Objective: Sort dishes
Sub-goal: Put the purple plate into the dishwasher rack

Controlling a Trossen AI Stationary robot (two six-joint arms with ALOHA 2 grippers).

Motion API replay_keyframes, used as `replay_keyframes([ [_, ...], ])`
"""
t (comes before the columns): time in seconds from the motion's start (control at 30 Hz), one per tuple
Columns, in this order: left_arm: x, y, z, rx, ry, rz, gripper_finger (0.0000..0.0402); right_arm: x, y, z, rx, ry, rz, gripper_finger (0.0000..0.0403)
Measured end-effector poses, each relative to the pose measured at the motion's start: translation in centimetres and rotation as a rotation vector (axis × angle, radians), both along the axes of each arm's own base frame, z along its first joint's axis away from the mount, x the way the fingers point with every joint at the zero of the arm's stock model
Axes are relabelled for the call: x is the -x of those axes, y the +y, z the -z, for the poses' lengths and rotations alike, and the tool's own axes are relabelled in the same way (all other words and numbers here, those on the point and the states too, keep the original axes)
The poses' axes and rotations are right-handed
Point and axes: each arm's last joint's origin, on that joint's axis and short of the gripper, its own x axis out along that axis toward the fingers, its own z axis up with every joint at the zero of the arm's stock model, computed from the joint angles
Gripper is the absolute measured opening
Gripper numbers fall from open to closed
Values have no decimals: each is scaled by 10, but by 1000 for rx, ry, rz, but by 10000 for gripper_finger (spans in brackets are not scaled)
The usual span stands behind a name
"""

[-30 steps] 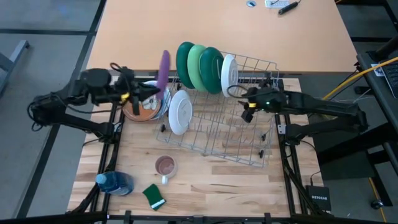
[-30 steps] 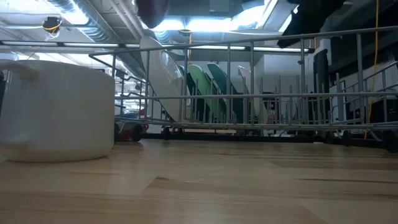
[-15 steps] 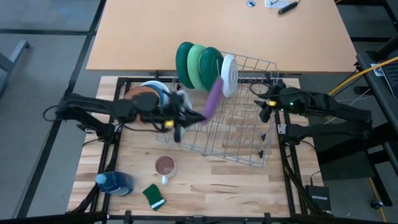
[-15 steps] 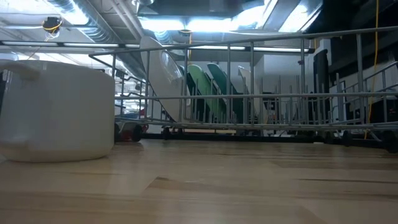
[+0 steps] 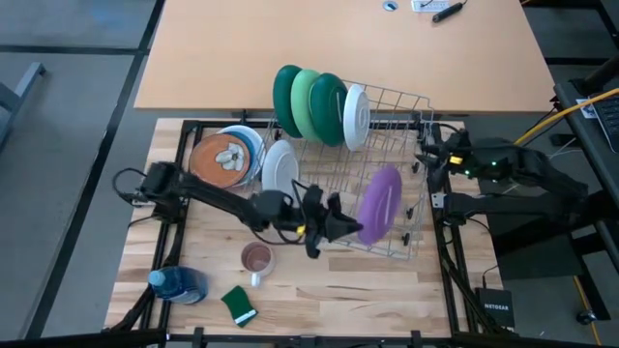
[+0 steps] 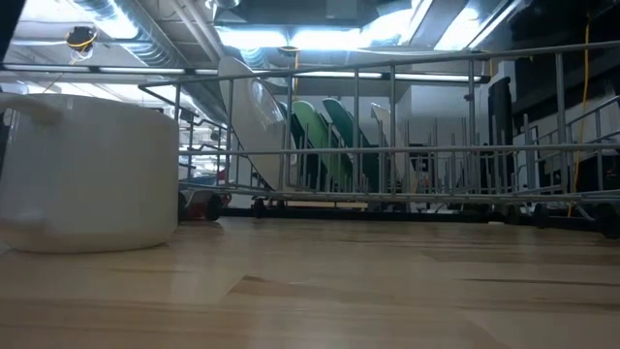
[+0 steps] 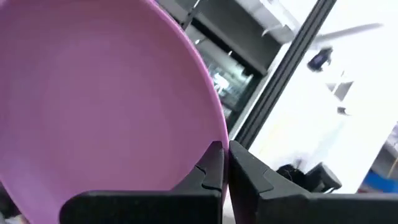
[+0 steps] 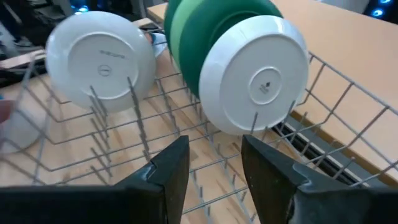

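Reaching across the wire rack (image 5: 372, 217) from the table's left side, the left gripper (image 5: 340, 228) pinches the rim of a purple plate (image 5: 379, 201) and holds it on edge over the rack's near right part. The left wrist view shows that grip closely: both dark fingers (image 7: 213, 169) meet on the thin edge of the smooth, matte purple plate (image 7: 93, 106), which fills most of that picture. The overhead view shows the stack of flat plates (image 5: 230, 157) beside the rack, a blue one under an orange-brown top, plus the mug (image 5: 257, 258), sponge (image 5: 239, 304) and blue bottle (image 5: 179, 283) on the pale wooden boards.

The right gripper (image 5: 428, 158) waits at the rack's far right edge, jaws apart and empty. Its wrist view shows what overhead hides: the round foot rings on the backs of two glossy white plates (image 8: 255, 74) (image 8: 101, 60), standing between thin metal prongs, with green plates (image 8: 205, 31) behind. From table height the mug (image 6: 87, 170) looks opaque white, and the rack (image 6: 407, 136) is a grid of slim bars.
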Motion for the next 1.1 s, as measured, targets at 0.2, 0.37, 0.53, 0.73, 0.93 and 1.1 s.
replay_keyframes([
  [0.2, -28, -4, 36, 76, -61, -14, 0, 8, 2, 0, -5, -23, -18, 152],
  [0.37, -47, -7, 50, 68, -46, -60, 0, 8, 2, 0, 1, -18, -21, 152],
  [0.53, -58, -8, 53, 65, -23, -129, 0, 8, 2, 0, 1, -15, -21, 152],
  [0.73, -65, -3, 58, 79, 75, -230, 0, 8, 2, 0, 1, -15, -21, 152],
  [0.93, -69, 5, 62, 99, 116, -249, 0, 8, 2, 0, 2, -15, -22, 152],
  [1.1, -71, 12, 65, 110, 154, -258, 0, 8, 2, 0, 2, -15, -21, 152],
])
